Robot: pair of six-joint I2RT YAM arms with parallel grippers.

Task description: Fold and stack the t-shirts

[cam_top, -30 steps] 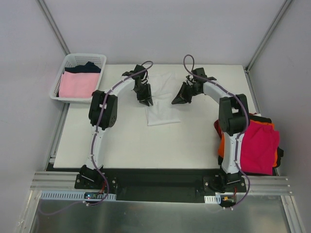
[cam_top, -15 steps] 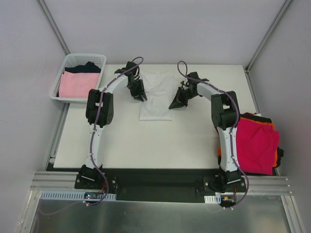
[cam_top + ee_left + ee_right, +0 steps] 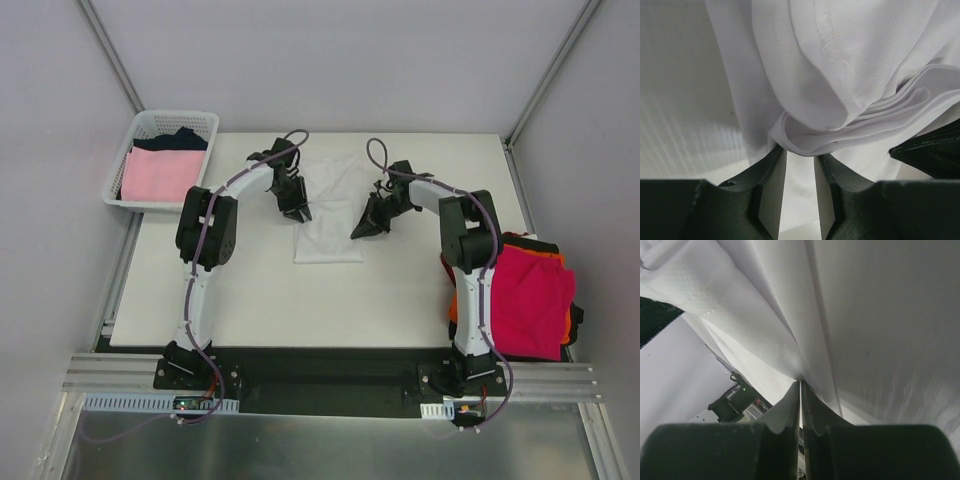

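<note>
A white t-shirt (image 3: pixel 328 222) lies part-folded on the table's middle, its far end bunched. My left gripper (image 3: pixel 297 212) is part open at its left edge. In the left wrist view a rolled fold of the white t-shirt (image 3: pixel 850 65) sits at the fingertips (image 3: pixel 775 180) of the left gripper (image 3: pixel 800 152), with cloth between the pads. My right gripper (image 3: pixel 362 228) is shut on the shirt's right edge. Up close the right gripper (image 3: pixel 800 382) stands with its jaws nearly together on a thin layer of the white t-shirt (image 3: pixel 875 305).
A white lattice basket (image 3: pixel 176 117) at the far left holds a pale pink shirt (image 3: pixel 160 175) and a dark one (image 3: pixel 178 140). At the right table edge a magenta-red shirt (image 3: pixel 535 300) tops a pile with orange (image 3: pixel 455 300) showing beneath, close to the right arm.
Both grippers carried the white shirt left and away, then back right and nearer. The shirt now lies flatter and a little left of where it was a second ago.
</note>
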